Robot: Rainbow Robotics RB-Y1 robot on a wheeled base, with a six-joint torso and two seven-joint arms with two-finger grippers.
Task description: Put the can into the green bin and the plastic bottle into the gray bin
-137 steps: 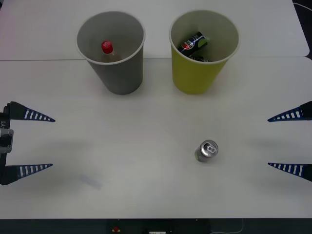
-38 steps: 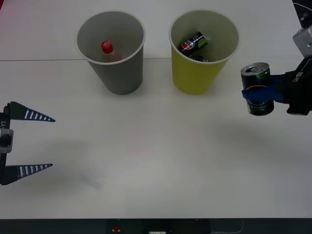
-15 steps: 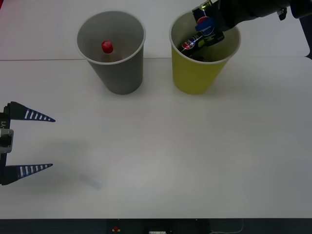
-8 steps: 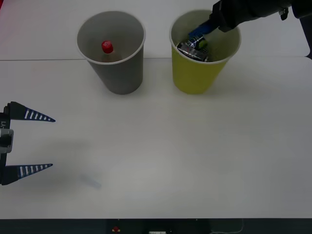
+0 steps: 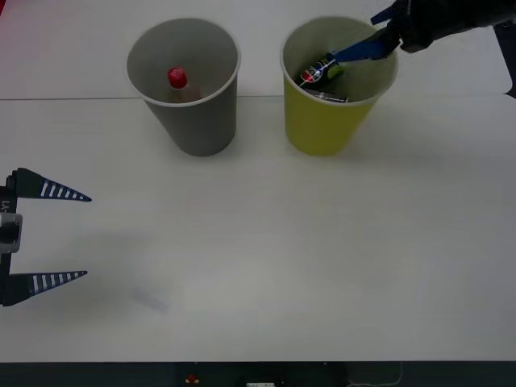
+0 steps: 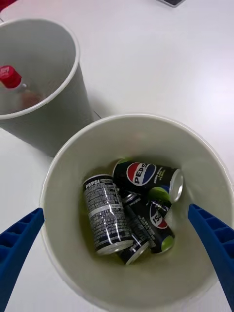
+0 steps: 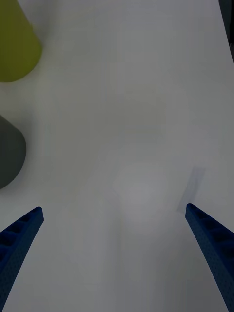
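Note:
The can [image 6: 105,209] lies on its side inside the green bin [image 5: 322,129], among other dark cans; it also shows as a grayish can [image 5: 326,96] low in the bin. My right gripper [image 5: 367,36] hovers open over the bin's far right rim, holding nothing. In the right wrist view the right gripper [image 6: 115,209] spans the green bin [image 6: 204,161]. The plastic bottle [image 5: 177,78] stands in the gray bin [image 5: 201,121], red cap up. My left gripper [image 5: 87,235] rests open at the table's left edge.
The two bins stand side by side at the back of the white table [image 5: 258,242]. The right wrist view shows the gray bin [image 6: 58,112] with the bottle's cap [image 6: 9,76]. The left wrist view catches both bins' bases [image 7: 14,48].
My right gripper carried the can up from the table and over the green bin, opened, and the can dropped in. The gripper has drawn back slightly to the right. The left arm stayed still.

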